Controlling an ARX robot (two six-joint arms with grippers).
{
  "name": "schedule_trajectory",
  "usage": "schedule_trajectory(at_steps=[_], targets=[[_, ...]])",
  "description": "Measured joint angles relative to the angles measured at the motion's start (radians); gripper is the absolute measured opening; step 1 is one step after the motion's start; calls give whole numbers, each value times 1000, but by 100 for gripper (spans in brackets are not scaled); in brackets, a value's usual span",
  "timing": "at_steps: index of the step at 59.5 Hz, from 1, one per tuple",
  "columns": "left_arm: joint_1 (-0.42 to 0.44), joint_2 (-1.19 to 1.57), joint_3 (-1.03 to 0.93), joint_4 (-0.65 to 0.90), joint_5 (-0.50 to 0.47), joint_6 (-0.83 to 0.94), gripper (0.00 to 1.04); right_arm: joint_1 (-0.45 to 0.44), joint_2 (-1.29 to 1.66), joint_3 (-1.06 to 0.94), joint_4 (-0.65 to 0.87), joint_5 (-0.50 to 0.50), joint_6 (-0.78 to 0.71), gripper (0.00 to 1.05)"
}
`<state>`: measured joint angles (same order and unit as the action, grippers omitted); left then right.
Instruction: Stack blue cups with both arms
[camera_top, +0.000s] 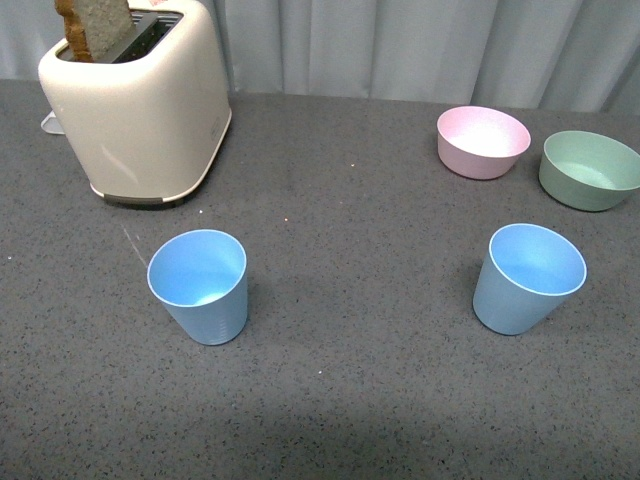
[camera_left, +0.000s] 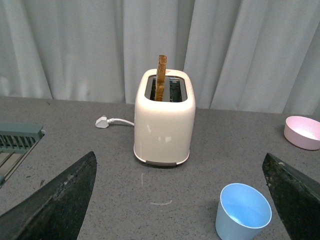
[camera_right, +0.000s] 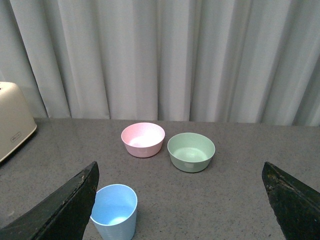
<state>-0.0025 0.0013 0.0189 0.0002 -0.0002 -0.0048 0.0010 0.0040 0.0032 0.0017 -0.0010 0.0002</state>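
Grey speckled table (camera_top: 330, 400), backed by pale pleated curtain (camera_top: 400, 45). Carries cream two-slot toaster (camera_top: 140, 110) at far left, with slice of bread (camera_top: 95, 25) standing upright in one slot. Bears small dark mark low on toaster side in right wrist view; too small to read.

Left blue cup (camera_top: 200, 285): stands upright, mouth up, on left half of table, in front of toaster and apart from it. Shows fine ridges near base.

Right blue cup (camera_top: 525, 278): stands upright, mouth up, on right half of table, well apart from its twin, in front of the two bowls.

Pink bowl (camera_top: 483, 141) and green bowl (camera_top: 590, 170): sit just beside each other at far right, pink one nearer the middle. Cannot tell whether rims touch.

Left tool (camera_left: 178, 160): seen in left wrist view only. Hangs above table facing toaster, dark fingers (camera_left: 55, 205) spread wide, nothing gripped. Has left blue cup below, close to one finger, not touching.

Right tool (camera_right: 180, 165): seen in right wrist view only. Hangs above table facing the bowls, fingers (camera_right: 60, 210) spread wide, nothing gripped. Has right blue cup just beside one finger.

White plug (camera_left: 102, 121) with cord lies on table beside toaster. Grey-green rack (camera_left: 17, 142) shows at edge of left wrist view.
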Motion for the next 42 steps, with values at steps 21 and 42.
schedule_trajectory(at_steps=[21,42], targets=[[0,0,0,0,0,0,98,0,0,0,0,0,0,95],[0,0,0,0,0,0,98,0,0,0,0,0,0,95]])
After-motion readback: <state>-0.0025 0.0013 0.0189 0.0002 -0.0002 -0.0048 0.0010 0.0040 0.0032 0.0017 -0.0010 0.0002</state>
